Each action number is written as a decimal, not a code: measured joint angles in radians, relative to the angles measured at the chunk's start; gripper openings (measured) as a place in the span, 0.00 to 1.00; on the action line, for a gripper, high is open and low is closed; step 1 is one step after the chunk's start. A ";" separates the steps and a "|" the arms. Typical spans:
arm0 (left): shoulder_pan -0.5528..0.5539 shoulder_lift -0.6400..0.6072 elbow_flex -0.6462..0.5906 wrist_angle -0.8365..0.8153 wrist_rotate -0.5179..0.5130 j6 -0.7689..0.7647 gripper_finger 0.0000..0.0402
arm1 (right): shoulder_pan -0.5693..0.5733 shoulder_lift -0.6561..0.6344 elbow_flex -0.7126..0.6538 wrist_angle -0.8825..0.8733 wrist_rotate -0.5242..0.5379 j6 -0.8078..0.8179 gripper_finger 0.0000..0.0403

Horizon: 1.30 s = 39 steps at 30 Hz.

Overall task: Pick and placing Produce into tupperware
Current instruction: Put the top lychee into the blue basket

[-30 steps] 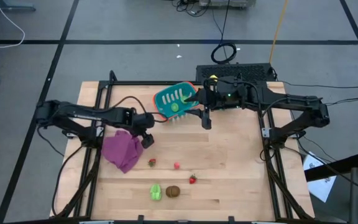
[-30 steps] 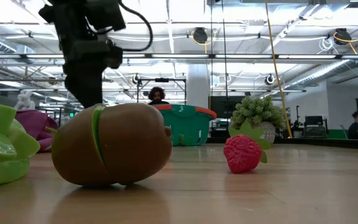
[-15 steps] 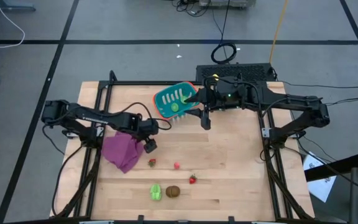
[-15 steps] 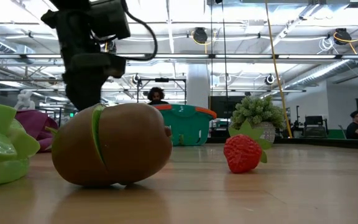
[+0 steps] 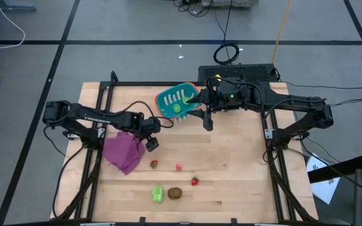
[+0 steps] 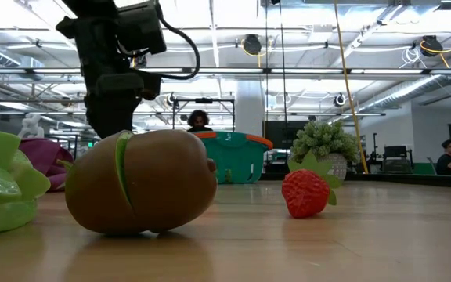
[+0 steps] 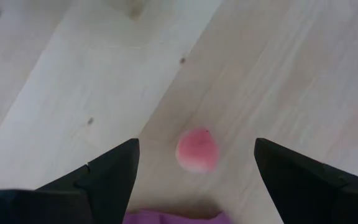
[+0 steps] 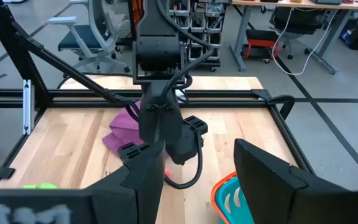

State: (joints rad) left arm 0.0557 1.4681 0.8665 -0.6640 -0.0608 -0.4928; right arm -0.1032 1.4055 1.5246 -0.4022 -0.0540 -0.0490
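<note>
Your nearest piece of produce is a small red fruit [image 7: 197, 150]. It sits on the bare worktop [image 7: 278, 74], right between your left jaws [image 7: 194, 165] and a little ahead of them. It is round, so it has no long side to line up with. The left jaws are spread wide and hold nothing. In the view from above, the left jaws [image 5: 150, 144] hang over the worktop just beside the purple cloth [image 5: 124, 150], and the red fruit [image 5: 154, 164] lies just past them. The left arm is much nearer to it than the right arm. I think you only need to go down and squeeze.

The teal tupperware [image 5: 176, 101] is at the far side of the worktop. The right jaws [image 5: 198, 103] are part open high above it and do not hold it. Two light green pieces are already inside.

More produce waits on the worktop: another small red one [image 5: 178, 167], a strawberry [image 5: 195, 181], a green one [image 5: 158, 193] and a brown kiwi [image 5: 175, 193].

The left wrist view shows the fruit lined up between the jaws. The low view does not show that fruit at all. It shows the kiwi [image 6: 141, 182] and strawberry [image 6: 305, 193] up close.
</note>
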 joint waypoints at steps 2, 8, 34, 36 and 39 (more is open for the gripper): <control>0.005 0.004 0.000 0.003 0.002 0.001 0.81 | 0.000 0.000 0.000 0.000 0.000 0.000 0.45; 0.005 0.022 0.000 0.009 0.007 0.001 0.81 | 0.000 0.000 0.000 -0.001 0.000 0.000 0.45; 0.005 0.177 0.001 0.039 0.056 0.025 0.81 | 0.000 0.000 0.000 -0.007 0.000 -0.017 0.45; 0.005 0.177 0.001 0.039 0.056 0.027 0.81 | 0.000 0.000 0.000 -0.007 0.000 -0.018 0.45; 0.005 0.177 0.001 0.038 0.052 0.027 0.80 | 0.000 0.000 0.000 -0.007 0.000 -0.018 0.45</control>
State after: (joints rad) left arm 0.0605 1.6455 0.8673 -0.6256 -0.0087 -0.4660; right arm -0.1028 1.4055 1.5246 -0.4091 -0.0540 -0.0673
